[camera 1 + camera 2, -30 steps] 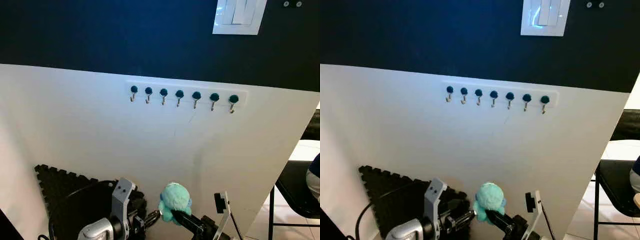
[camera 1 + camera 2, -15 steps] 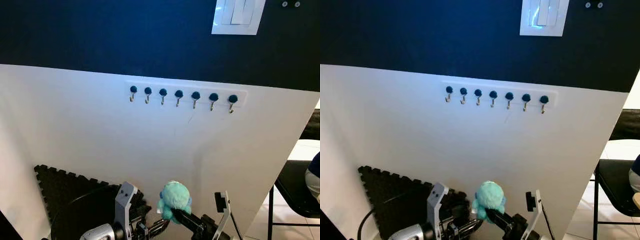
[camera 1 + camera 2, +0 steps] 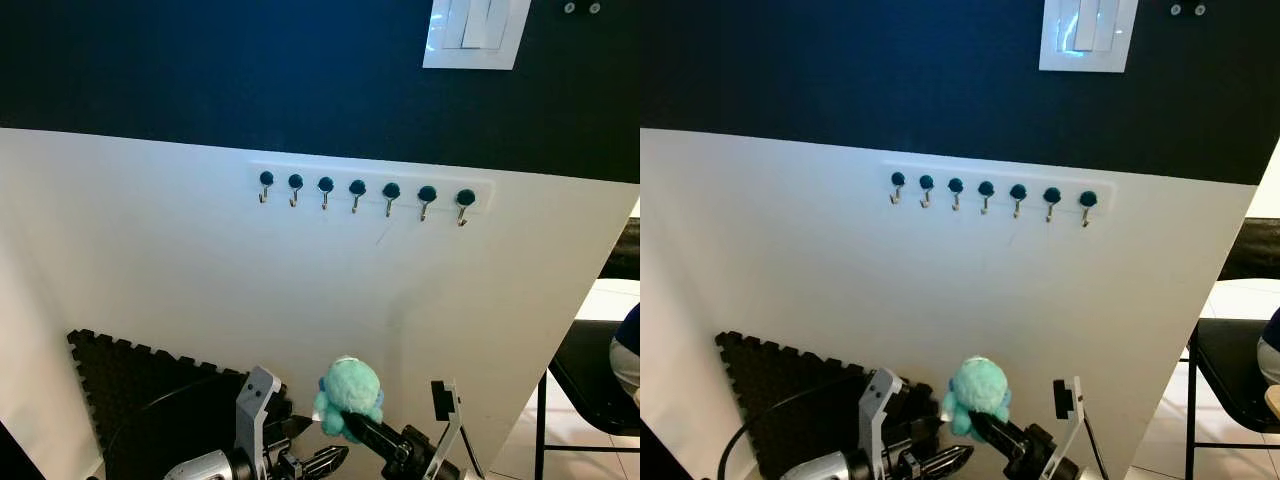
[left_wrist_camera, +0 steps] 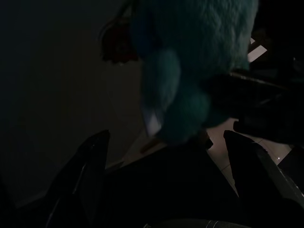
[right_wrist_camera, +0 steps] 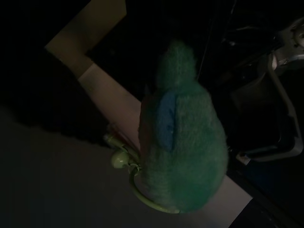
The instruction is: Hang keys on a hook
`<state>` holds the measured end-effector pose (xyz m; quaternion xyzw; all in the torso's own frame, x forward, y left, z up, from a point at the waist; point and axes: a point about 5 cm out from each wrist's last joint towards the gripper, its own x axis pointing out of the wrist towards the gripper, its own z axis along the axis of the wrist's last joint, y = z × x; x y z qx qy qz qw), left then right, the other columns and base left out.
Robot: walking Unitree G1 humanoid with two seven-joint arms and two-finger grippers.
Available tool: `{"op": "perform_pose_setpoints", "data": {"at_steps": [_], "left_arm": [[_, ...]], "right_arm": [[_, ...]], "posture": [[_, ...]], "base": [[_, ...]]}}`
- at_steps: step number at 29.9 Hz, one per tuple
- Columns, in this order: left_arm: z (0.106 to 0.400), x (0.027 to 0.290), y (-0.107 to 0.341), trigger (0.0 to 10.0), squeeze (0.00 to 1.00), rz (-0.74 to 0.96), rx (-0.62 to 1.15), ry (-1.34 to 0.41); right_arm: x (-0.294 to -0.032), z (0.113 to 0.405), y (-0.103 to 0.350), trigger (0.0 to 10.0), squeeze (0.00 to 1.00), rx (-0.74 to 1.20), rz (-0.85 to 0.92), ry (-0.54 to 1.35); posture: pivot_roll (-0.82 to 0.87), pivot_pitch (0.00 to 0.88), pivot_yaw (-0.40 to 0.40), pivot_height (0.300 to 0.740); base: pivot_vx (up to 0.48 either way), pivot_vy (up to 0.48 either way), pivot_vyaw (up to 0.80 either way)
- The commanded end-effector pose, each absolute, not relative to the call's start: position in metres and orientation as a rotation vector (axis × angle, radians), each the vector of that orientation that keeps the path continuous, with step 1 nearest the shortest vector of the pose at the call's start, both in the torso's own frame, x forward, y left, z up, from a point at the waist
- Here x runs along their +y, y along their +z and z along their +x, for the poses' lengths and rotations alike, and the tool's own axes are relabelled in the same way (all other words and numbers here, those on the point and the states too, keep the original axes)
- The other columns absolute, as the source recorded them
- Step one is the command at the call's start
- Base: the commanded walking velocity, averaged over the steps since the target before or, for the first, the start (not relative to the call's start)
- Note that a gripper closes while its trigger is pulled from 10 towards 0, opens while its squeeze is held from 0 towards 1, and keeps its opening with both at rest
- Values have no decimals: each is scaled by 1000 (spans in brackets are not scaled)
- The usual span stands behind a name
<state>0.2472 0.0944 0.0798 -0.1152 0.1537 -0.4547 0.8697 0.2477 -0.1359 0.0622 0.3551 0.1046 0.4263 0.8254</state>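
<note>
**A:** Where is the keychain sitting right now?

**B:** Low in front of the wall. The right gripper [image 3: 352, 428] is closing its black fingers on the teal plush keychain [image 3: 348, 386], pinching it from below, so the fuzzy ball is sticking up above the fingertips. In the right wrist view a pale green ring [image 5: 142, 194] is hanging off the plush toward the wall.

**A:** And the other claw?

**B:** The left gripper [image 3: 322, 461] is hovering just beside the plush, a little lower and to its left. Its two fingers are standing spread apart with nothing between them; in the left wrist view the plush is hanging beyond the finger [image 4: 92, 159] tips, not touching them as far as I can tell.

**A:** Where are the hooks?

**B:** A white hook rail [image 3: 480, 187] is running along the white part of the wall, just under the dark blue band. It is carrying seven small metal hooks with dark round caps, and none is holding anything. The plush is sitting well below the rail, roughly under the fourth hook [image 3: 357, 191].

**A:** Any writing or brand marks?

**B:** None that I can read. A white light switch [image 3: 475, 32] is sitting on the dark band above the rail, unmarked. A black foam mat [image 3: 120, 375] is leaning low against the wall at the left, and a dark chair [image 3: 590, 380] is standing at the right edge.
</note>
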Motion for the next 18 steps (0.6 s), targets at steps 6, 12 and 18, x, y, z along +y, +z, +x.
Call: {"op": "perform_pose_setpoints", "data": {"at_steps": [6,12,18], "left_arm": [[248,90,85,10000,0,-278,298,-958],[247,88,88,10000,0,-296,293,-972],[246,88,88,9882,0,-302,297,-977]], "right_arm": [[-133,244,65,0,0,224,774,944],[-133,243,63,0,0,236,773,943],[-132,240,62,0,0,254,781,953]], "posture": [[68,36,1,740],[67,36,3,740],[68,34,1,740]], "base": [[0,0,0],[0,0,0],[0,0,0]]}}
